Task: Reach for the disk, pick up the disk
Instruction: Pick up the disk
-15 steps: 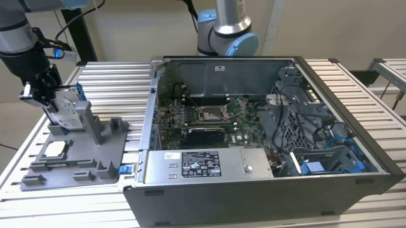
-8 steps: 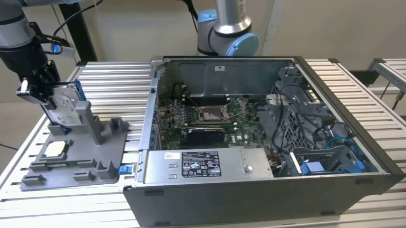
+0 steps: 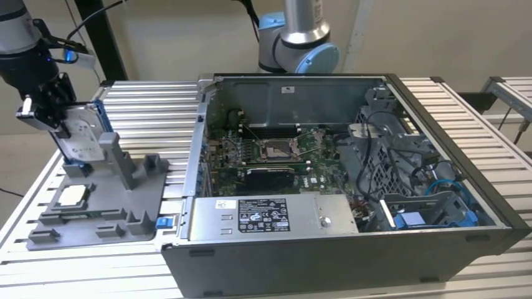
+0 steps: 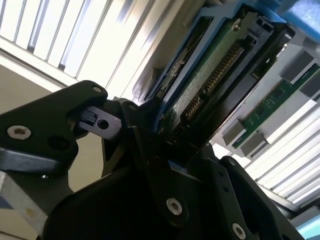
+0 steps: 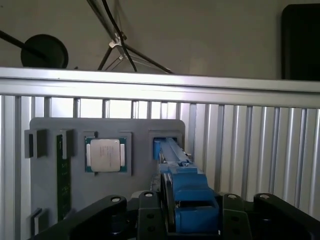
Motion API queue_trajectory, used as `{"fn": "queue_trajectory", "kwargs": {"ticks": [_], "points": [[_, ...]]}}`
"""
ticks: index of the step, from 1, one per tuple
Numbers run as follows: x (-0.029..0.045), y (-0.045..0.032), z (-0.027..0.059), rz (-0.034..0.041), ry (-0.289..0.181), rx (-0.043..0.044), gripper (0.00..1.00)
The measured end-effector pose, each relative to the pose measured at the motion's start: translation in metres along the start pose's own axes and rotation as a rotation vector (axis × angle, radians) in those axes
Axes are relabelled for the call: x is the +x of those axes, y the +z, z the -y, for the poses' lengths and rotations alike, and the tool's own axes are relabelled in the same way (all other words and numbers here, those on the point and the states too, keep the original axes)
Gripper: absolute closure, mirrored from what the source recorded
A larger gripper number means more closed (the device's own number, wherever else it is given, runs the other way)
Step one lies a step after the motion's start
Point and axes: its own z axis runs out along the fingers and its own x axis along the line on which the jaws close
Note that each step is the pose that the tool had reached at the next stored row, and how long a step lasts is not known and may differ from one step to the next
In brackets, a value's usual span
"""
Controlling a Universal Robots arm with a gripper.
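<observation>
Reach is done. The black two-finger gripper [image 3: 58, 121] is down on the disk [image 3: 81, 138], a flat silver-grey metal hard drive with a white label in a blue plastic carrier. The disk stands on edge at the far end of the grey moulded parts tray [image 3: 108, 212], at the exterior view's left.

Fingers [image 4: 145, 145]: narrow opening, one on each face of the drive's upper edge, and they look clamped on it. In the first wrist view the blue carrier [image 5: 187, 200] fills the gap between them.

Lift: not yet, as far as I can judge. The disk's lower edge looks seated in the tray slot.

The small square silver processor chip [image 3: 71, 195] sits untouched nearer on the tray. The open dark-grey computer case [image 3: 332, 261] is at the right, well apart.
</observation>
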Motion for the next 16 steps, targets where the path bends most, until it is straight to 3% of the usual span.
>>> {"fn": "queue_trajectory", "kwargs": {"ticks": [16], "points": [[-0.0011,-0.0284,-0.0007,0.0,0.0,0.0,1.0]]}}
